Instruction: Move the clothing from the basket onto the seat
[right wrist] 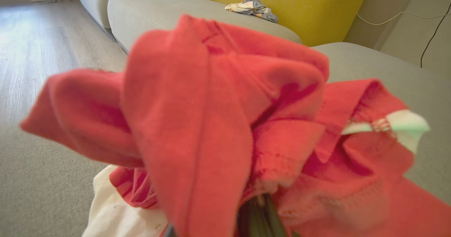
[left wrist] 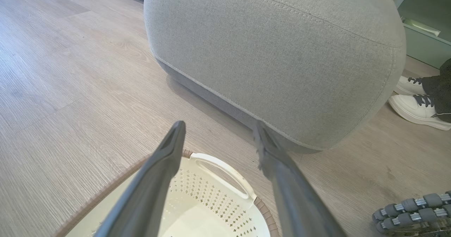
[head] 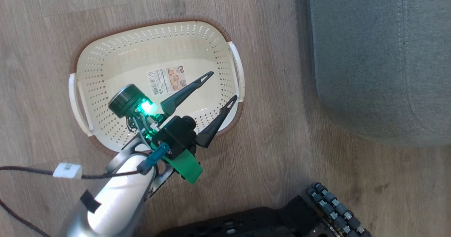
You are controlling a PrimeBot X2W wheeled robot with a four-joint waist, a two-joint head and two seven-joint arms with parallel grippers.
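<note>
Red clothing [right wrist: 218, 124] hangs bunched over the seat [right wrist: 35, 187], right gripper [right wrist: 259, 212] jaws clamped on a thick fold; judged light, limp and slip-prone, best held at bunched seams; left gripper [head: 223, 85] jaws wide apart above the basket [head: 155, 32].

Red clothing [right wrist: 225, 124] — cream, perforated basket [head: 105, 64]

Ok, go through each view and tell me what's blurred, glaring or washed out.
Head view: sharp overall, green light glowing at the left wrist, pale forearm blown out. Left wrist view: fingers soft up close, seat crisp. Right wrist view: red clothing blurred against the lens, floor washed out by daylight.
</note>
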